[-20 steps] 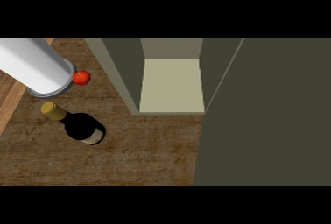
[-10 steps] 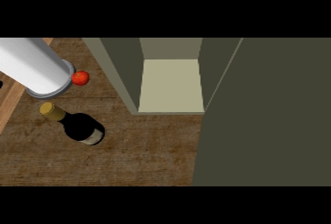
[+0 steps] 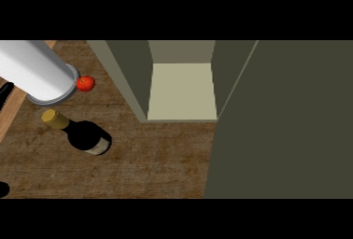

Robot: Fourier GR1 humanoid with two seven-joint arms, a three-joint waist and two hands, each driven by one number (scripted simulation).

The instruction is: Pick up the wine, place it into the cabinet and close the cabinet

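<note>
Head view, steep look down onto a brown, wood-grain counter (image 3: pixel 138 172). Far left edge: a lighter wooden strip (image 3: pixel 10 122) runs diagonally along the counter's border, with a thin black sliver beside it at about mid height and another small black shape at the lower left corner; neither can be identified as a hand, so the state of the left hand and the right hand cannot be told from this view, and nothing is seen holding the bottle. Upper left: a large grey-white cylinder (image 3: pixel 34 70) enters from the top-left and ends in a round rim over the counter. Just right of that rim sits a small red round object (image 3: pixel 85 83), looking like a tomato or similar fruit, touching or nearly touching the rim. Below the cylinder stands the wine bottle (image 3: pixel 81 133), dark glass with a gold-capped neck pointing to the upper left and a pale label band at its lower right; it rests on the counter, apart from the cabinet. Centre: the cabinet (image 3: pixel 180 88), olive-grey walls, open, its pale interior floor bare and visible. Right: the cabinet door (image 3: pixel 289 121), a broad dark olive panel swung open, covers the right part of the view.
</note>
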